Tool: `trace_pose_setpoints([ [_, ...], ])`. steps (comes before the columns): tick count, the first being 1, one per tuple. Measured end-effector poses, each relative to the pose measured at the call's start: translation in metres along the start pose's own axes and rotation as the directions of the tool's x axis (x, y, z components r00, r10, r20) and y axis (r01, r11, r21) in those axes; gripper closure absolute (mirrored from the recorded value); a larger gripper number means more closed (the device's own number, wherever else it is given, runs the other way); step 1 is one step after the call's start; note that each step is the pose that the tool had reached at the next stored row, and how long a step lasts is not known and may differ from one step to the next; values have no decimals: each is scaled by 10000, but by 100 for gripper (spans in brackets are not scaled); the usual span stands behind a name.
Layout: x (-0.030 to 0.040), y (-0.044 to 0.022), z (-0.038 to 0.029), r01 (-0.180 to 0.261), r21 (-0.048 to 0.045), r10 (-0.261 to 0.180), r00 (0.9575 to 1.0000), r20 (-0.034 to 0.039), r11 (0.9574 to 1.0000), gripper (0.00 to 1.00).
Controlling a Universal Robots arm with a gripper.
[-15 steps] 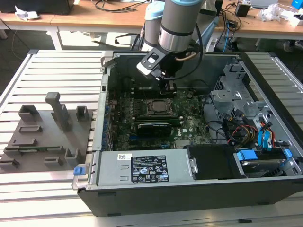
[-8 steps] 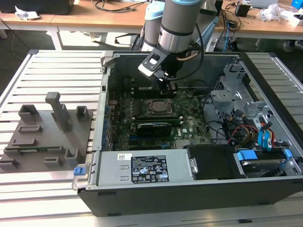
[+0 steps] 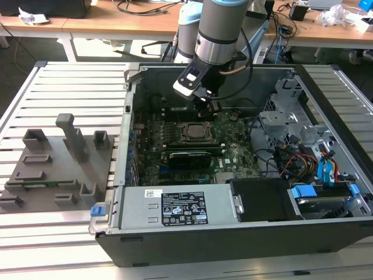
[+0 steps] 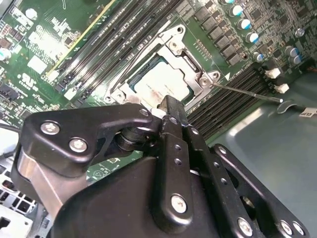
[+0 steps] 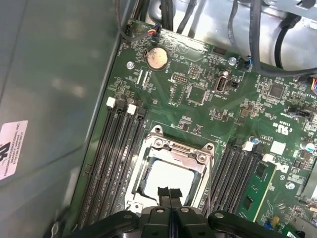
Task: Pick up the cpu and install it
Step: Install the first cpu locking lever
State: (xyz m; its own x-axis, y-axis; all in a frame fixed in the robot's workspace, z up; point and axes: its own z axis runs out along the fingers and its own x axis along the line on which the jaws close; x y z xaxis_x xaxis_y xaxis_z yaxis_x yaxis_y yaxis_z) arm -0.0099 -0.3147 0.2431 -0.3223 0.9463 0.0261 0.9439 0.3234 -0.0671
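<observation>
Jaws pressed together, holding nothing; gripper hangs just above the cpu, which sits in the socket (frame around it).

An open computer case lies on its side on a slatted metal worktop. Inside it, a green motherboard faces up, with a square socket near its middle. A robot arm reaches down into the case, its black hand hanging just above the board, close beside the socket. On the view's left, grey fixture blocks sit on the worktop. Wooden desks stand behind.
</observation>
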Motion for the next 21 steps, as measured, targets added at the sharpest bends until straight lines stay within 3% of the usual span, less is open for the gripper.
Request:
trace_pose_setpoints([
  [7,0,0,0,712,20,-712,9974,48,9975,89],
  [12,0,0,0,1175,35,-1175,9930,78,9931,89],
  [16,0,0,0,1526,48,-1526,9882,100,9883,89],
  [21,0,0,0,2158,73,-2159,9763,140,9764,89],
])
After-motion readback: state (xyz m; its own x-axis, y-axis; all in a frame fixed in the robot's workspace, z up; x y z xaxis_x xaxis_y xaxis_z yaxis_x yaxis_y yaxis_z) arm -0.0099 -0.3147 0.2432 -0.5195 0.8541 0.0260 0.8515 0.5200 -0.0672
